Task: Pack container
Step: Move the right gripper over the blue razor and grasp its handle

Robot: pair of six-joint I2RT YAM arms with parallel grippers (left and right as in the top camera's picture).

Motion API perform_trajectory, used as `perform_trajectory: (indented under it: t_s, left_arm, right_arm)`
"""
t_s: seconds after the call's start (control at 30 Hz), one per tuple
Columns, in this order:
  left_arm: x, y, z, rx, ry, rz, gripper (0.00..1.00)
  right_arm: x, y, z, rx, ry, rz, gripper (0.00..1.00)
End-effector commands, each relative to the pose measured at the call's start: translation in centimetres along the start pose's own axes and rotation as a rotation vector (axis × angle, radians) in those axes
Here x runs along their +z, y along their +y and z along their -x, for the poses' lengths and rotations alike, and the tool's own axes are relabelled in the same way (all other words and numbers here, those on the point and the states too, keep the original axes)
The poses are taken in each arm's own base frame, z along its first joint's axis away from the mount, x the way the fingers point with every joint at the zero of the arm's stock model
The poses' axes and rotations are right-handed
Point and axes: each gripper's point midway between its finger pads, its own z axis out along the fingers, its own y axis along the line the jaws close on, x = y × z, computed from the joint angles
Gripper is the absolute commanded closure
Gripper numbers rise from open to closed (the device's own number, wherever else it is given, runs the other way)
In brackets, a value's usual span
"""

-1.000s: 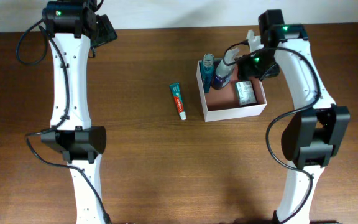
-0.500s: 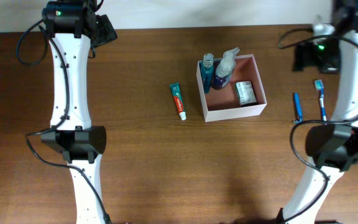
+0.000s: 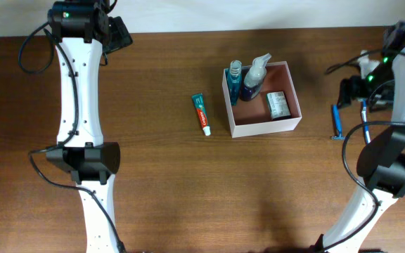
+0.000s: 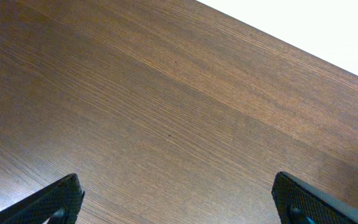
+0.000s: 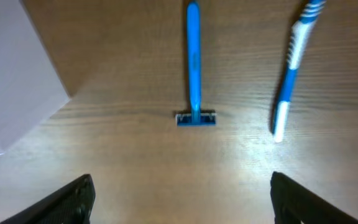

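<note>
Currently the right gripper (image 5: 180, 186) is hovering, fingers spread apart, with the blue razor (image 5: 194, 68) lying centred above them in the frame, handle running straight up; the container (image 5: 17, 81) is sitting at the left edge.

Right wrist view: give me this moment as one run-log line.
right gripper open, empty | slim blue plastic razor ahead, blue-white toothbrush beside it | white-walled square container partly packed
</note>
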Motion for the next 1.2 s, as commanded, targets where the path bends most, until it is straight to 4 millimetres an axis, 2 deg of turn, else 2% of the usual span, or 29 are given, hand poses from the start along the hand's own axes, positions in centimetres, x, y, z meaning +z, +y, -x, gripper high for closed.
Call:
perform_trajectory:
  t_s: [0.0,0.2,0.3,0.43,0.73,0.9,1.17]
  left_arm:
    - [-1.3,0.3,0.5,-0.019,-0.023,-0.01,0.01]
    - [-1.3,0.3,0.5,-0.019,-0.023,-0.01,0.01]
    - [-1.3,0.3,0.5,-0.019,-0.023,-0.01,0.01]
    - [-1.3,0.3,0.5,-0.019,-0.023,-0.01,0.01]
    - [-1.3,0.3,0.5,-0.019,-0.023,-0.01,0.0]
    - [-1.3,0.3,0.5,-0.019,-0.023,-0.01,0.0]
    - [-1.3,0.3,0.5,-0.019,-0.023,-0.01,0.0]
  right_arm:
    - [2.2,0.1,-0.6,-0.045,0.027,0.022,0.13]
    - [6.2,-0.3,-0.7,-0.076,0.038,0.011,0.12]
    - [7.5,-1.1,-0.9,-0.084,0.049,-0.03,0.09]
    - [8.6,-1.2,-0.7,-0.123,0.04,-0.032,0.08]
    - [9.0,-1.8,1.6,-0.127,-0.051,-0.063,0.08]
    - [9.3,-2.3,2.0,-0.127,-0.06,-0.083,0.08]
    - [11.3,-2.3,1.8,-0.126,-0.021,-0.069,0.08]
